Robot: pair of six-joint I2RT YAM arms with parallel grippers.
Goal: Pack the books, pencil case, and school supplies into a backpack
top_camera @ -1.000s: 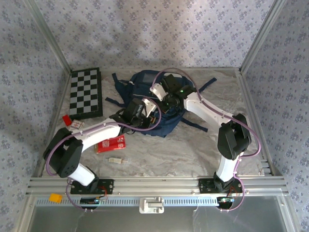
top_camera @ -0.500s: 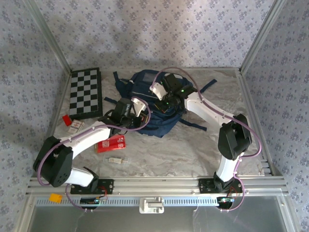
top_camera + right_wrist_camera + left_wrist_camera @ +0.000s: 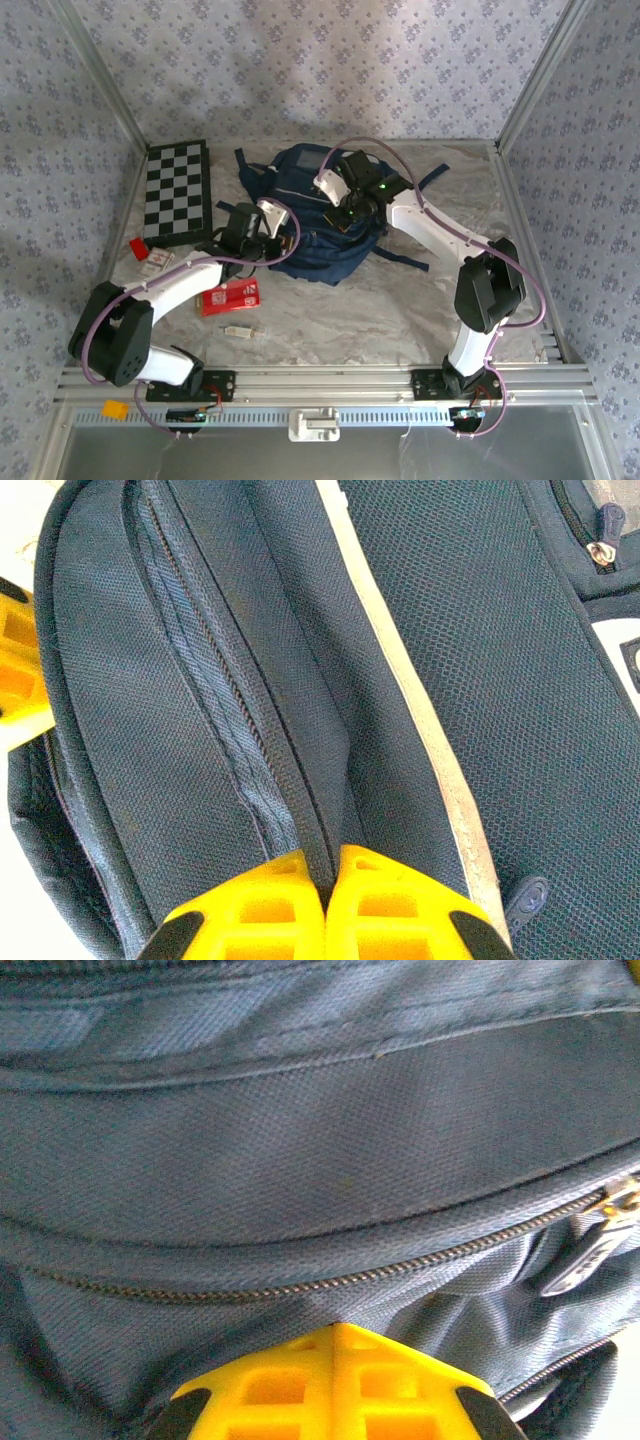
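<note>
The navy backpack [image 3: 318, 250] lies at the table's middle back, white trim showing [image 3: 520, 680]. My left gripper [image 3: 272, 243] is at its left side, its yellow jaws [image 3: 335, 1332] shut empty against the backpack fabric [image 3: 300, 1140] just below a closed zipper. A zipper pull [image 3: 612, 1200] hangs free to the right. My right gripper [image 3: 346, 214] is on top of the pack, shut [image 3: 330, 868] on a fold of fabric beside a zipper line. The red pencil case [image 3: 229, 297] lies flat in front of the left arm. The small pale stick of the school supplies [image 3: 240, 331] lies nearer the front. The books are out of view.
A black-and-white chequered board [image 3: 178, 192] lies at the back left. A tiny red block [image 3: 137, 246] and a white card [image 3: 160, 260] sit near the left edge. Dark straps [image 3: 405, 262] trail right of the backpack. Metal frame posts border both sides.
My left gripper has moved left along the backpack, from over its middle to its left side. The right gripper has stayed shut on the top fabric, shifting only slightly.
</note>
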